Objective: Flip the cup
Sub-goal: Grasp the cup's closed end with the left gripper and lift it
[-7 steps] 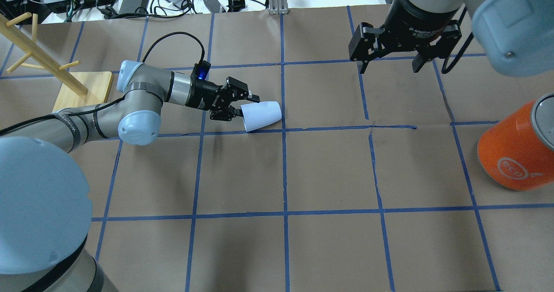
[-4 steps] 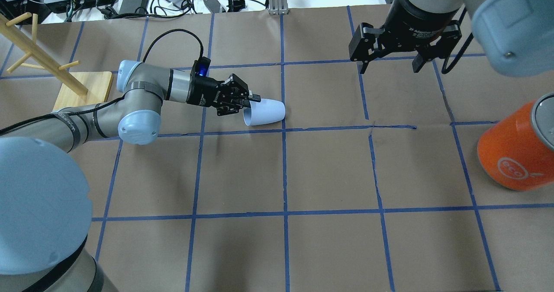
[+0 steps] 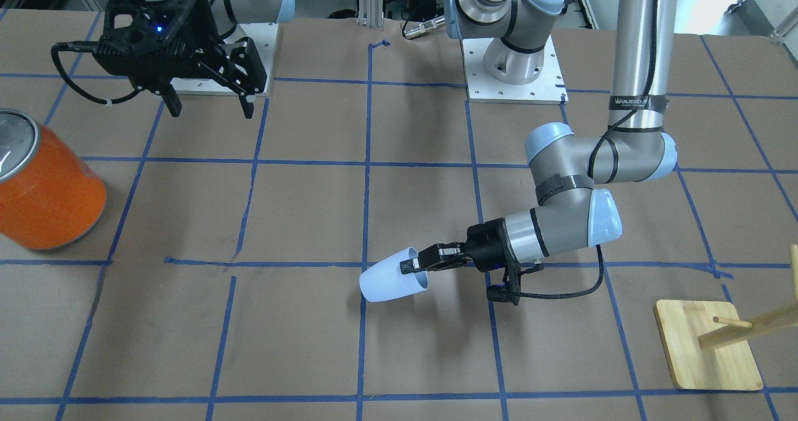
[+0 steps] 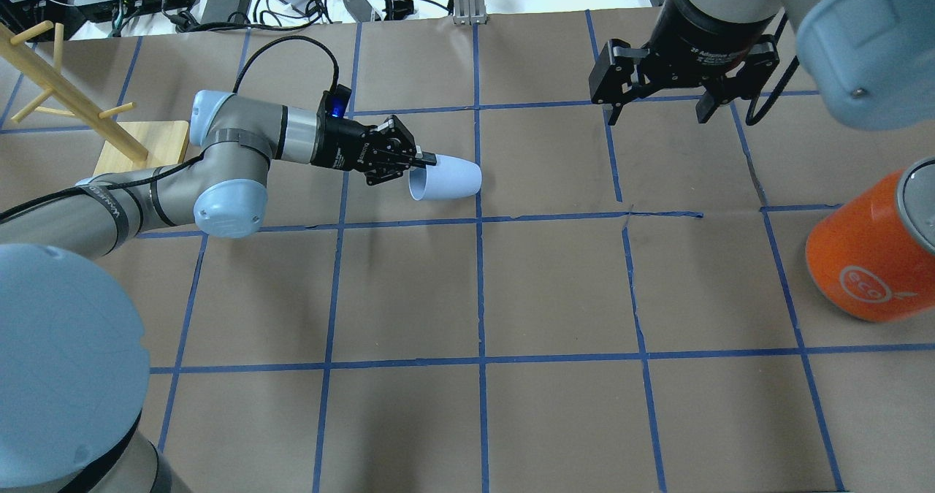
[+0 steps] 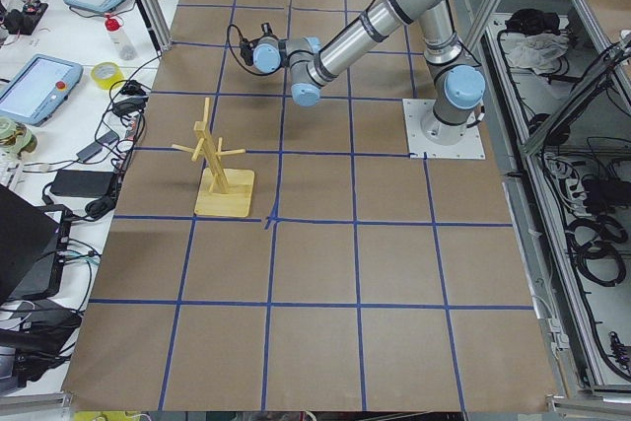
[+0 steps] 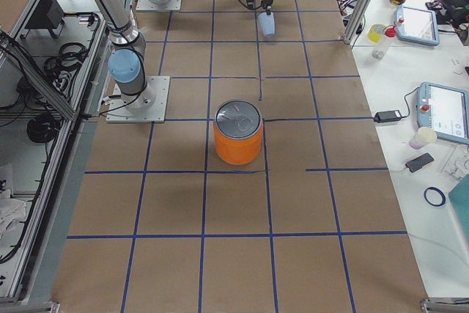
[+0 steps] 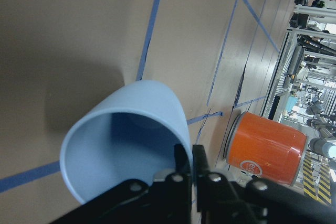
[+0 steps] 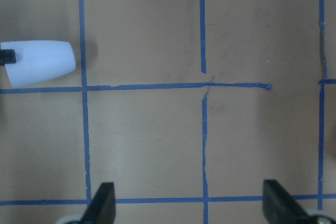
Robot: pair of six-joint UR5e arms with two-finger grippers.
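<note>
- I see the left gripper [image 4: 427, 161] pinching the cup [image 4: 447, 181] by its rim, cup sideways, base pointing away.
- Right gripper [image 4: 659, 118]: fingers wide apart, empty.
- Orange can [image 4: 865, 259], well apart from it, reads "eco".

Pale light-blue, plain, on the small tapered plastic cup [image 4: 447, 180]. Bright orange with silver top and white round logo on the large cylindrical can [image 4: 865, 259]. Brown, gridded in blue tape, across the paper-covered table [image 4: 555, 288].

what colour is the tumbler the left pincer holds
The small tapered plastic tumbler is plain pale blue; left wrist-mounted view shows it best.
</note>
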